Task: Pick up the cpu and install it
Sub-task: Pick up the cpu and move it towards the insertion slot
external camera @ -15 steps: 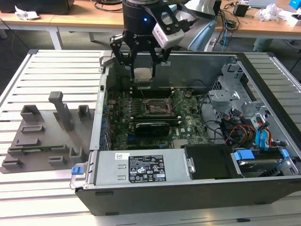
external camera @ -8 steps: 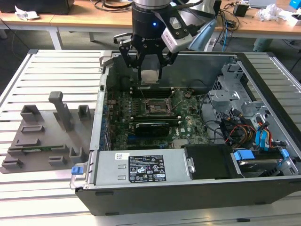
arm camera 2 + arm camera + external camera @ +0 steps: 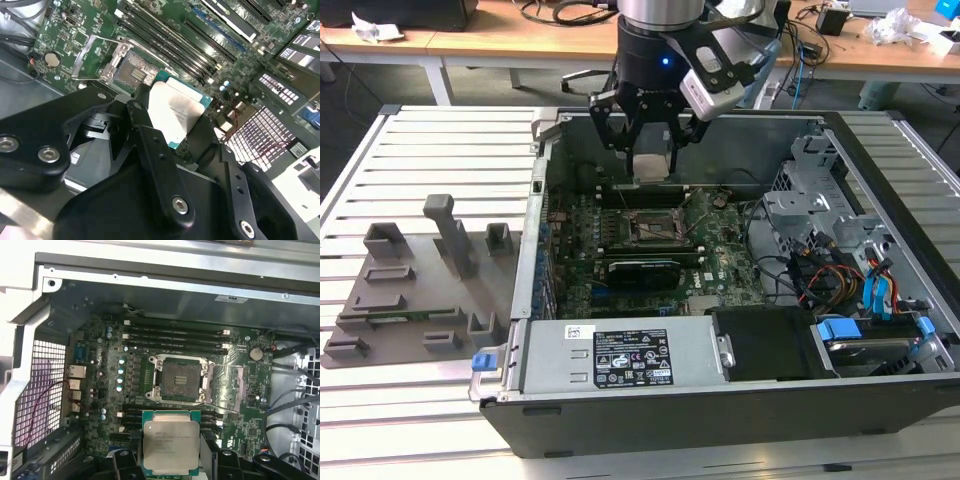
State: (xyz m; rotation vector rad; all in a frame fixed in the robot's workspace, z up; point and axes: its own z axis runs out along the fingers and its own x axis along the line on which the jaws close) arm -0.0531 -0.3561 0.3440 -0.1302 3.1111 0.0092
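Gripper (image 3: 652, 148) closed on the cpu (image 3: 170, 446), holding it over the mobo (image 3: 239, 405), near the open socket (image 3: 179, 380) inside the PC case (image 3: 720, 420)

The exterior view is looking down from high and some way off, across the slatted table (image 3: 420, 150), taking in the whole open computer case (image 3: 720, 425). Both wrist views are peering into that case from close above. The first is facing the motherboard (image 3: 240, 410) squarely, and the second is slanting past the gripper (image 3: 175, 127). All three are sharing the socket (image 3: 650, 228) and the held cpu (image 3: 170, 442).
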